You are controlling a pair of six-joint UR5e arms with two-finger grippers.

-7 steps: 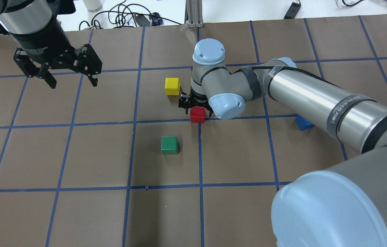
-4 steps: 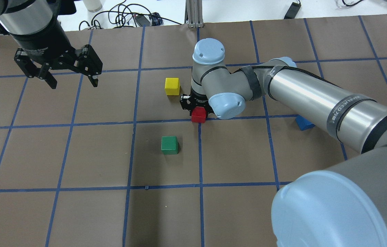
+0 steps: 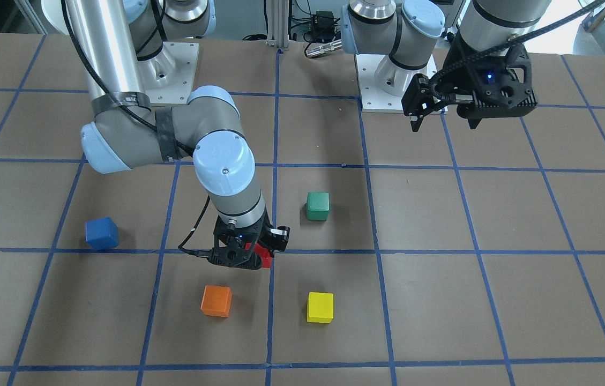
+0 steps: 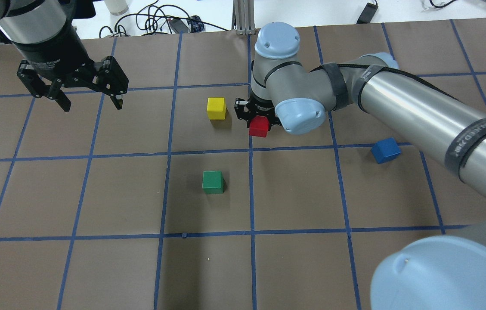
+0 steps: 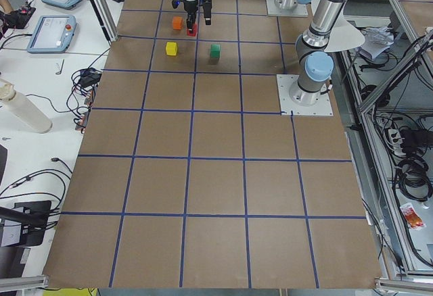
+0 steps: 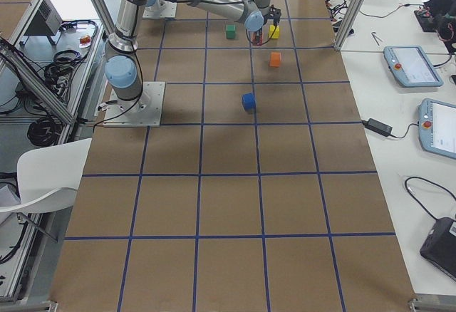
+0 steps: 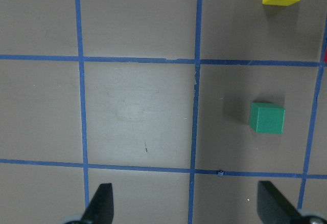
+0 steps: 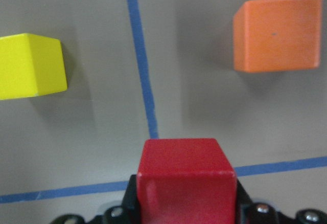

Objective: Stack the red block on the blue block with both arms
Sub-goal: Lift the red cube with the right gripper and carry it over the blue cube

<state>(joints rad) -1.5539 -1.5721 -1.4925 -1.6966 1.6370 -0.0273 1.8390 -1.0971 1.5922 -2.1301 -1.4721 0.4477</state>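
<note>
A second ago the red block (image 4: 258,127) sat on the table (image 4: 96,267) beside a blue grid line, with the right gripper (image 4: 257,119) low around it. Now the right arm's wrist stands higher in the overhead view and the block has travelled with it, away from that line and closer to the yellow block (image 4: 216,107). The gripper is clamped on the red block, two opposite side faces between its fingers. The block appears to hang clear of the table (the wrist view shows it large and sharp against a soft, distant surface). The pick therefore looks done, and what remains is the carry and the placing.

The blue block (image 4: 385,150) lies well apart, toward the robot's right, and is now fully uncovered where the arm hid part of it before. The left gripper (image 4: 91,103) has not moved. It hovers with its fingers spread wide and nothing between them, far from both task blocks, with the green block (image 4: 213,181) in its wrist view.

As a cube, the red block has no long axis. It is held with one face up and seems roughly level, turned a little against the grid. The blue block also sits skewed to the grid, so the faces will likely need squaring before release. The orange block (image 3: 216,300) lies just beyond the gripper.
</note>
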